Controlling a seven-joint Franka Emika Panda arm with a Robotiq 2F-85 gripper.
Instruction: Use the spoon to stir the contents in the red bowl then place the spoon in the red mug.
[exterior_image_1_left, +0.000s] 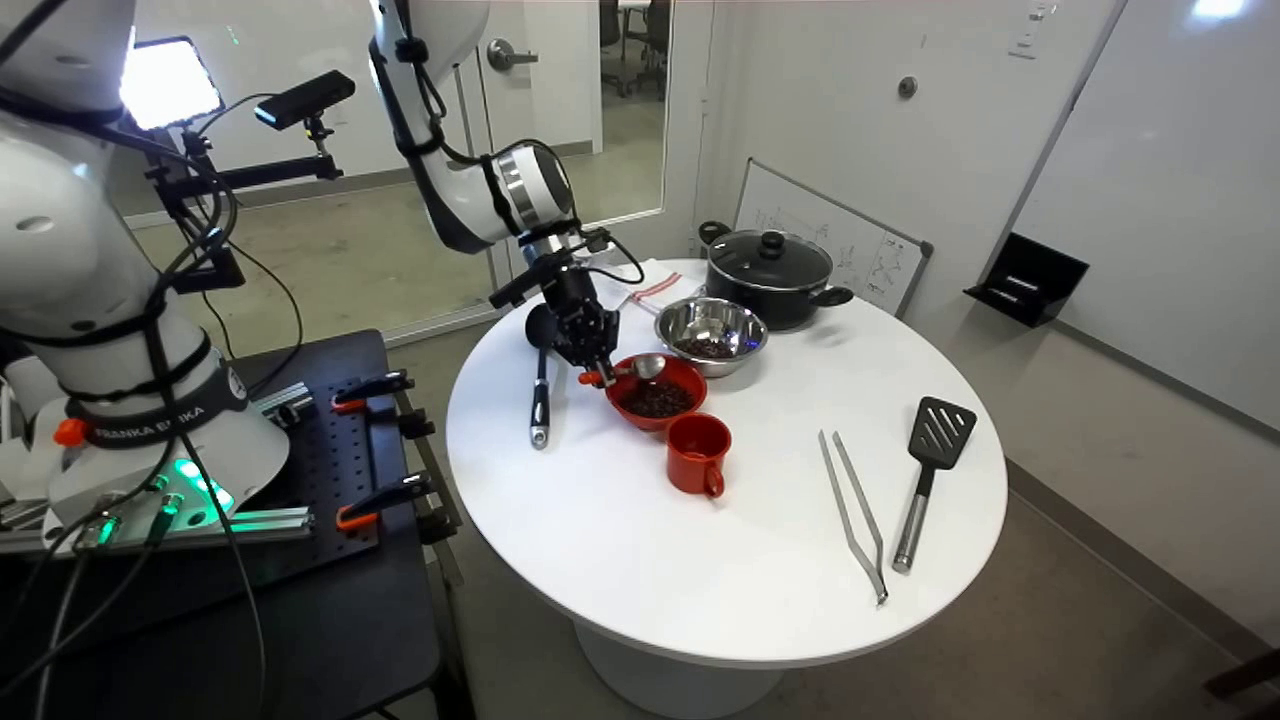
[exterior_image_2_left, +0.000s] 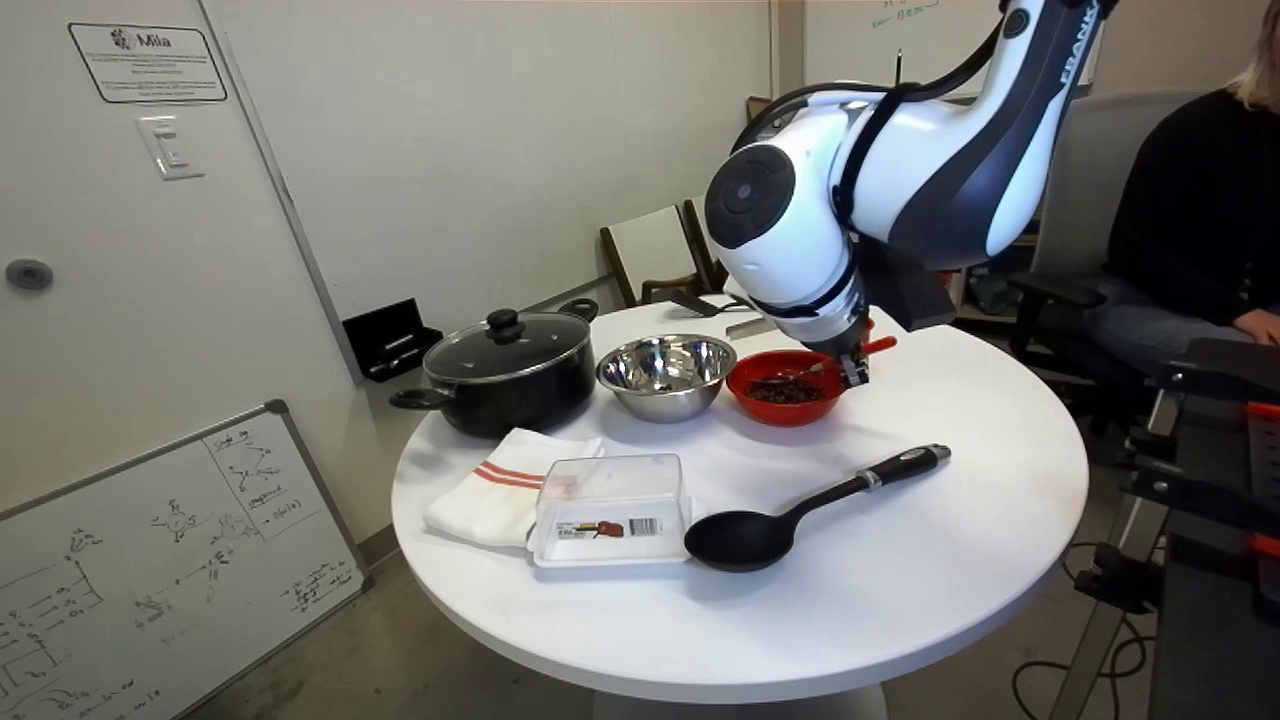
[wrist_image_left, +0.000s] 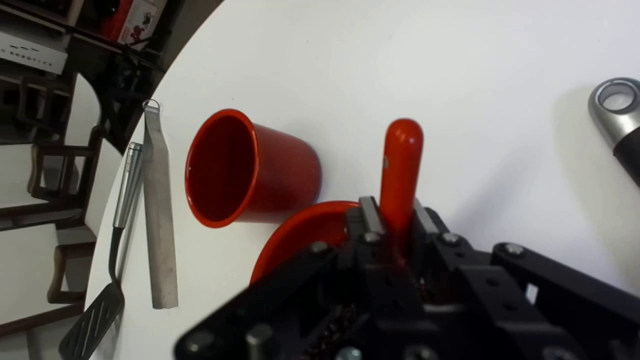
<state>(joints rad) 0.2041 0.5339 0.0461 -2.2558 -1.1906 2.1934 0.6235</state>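
The gripper (wrist_image_left: 397, 215) holds the red-handled spoon (wrist_image_left: 402, 162), its head (exterior_image_1_left: 649, 367) at the red bowl (exterior_image_2_left: 786, 413); whether it touches the dark bits (exterior_image_1_left: 657, 400) is hard to tell. Scooping seems the current step; placing in the mug (exterior_image_1_left: 692, 462) is left.

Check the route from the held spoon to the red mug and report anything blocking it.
At most the rim of the red bowl: the spoon in the gripper has its head in or over the bowl, and the red mug stands upright close beside the bowl, mouth uncovered. Nothing else visible lies between.
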